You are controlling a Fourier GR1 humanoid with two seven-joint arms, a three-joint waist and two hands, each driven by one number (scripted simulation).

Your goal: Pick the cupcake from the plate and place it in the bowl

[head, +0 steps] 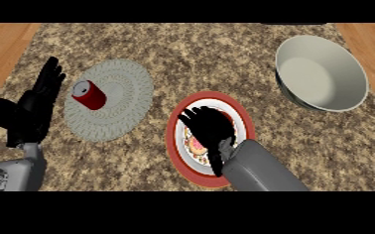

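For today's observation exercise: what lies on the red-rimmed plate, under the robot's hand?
The right hand hangs over the plate. Beneath it a pink-and-cream piece of the cupcake peeks out; the rest is covered, so I cannot tell whether the fingers touch it.

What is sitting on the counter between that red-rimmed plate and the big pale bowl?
Nothing: the head view shows only bare speckled counter between the red-rimmed plate and the bowl. The right hand hovers over the plate itself.

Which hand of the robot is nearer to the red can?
The left hand. It rests open just left of the red can, which lies on the grey mat. The right hand is farther right, over the red-rimmed plate.
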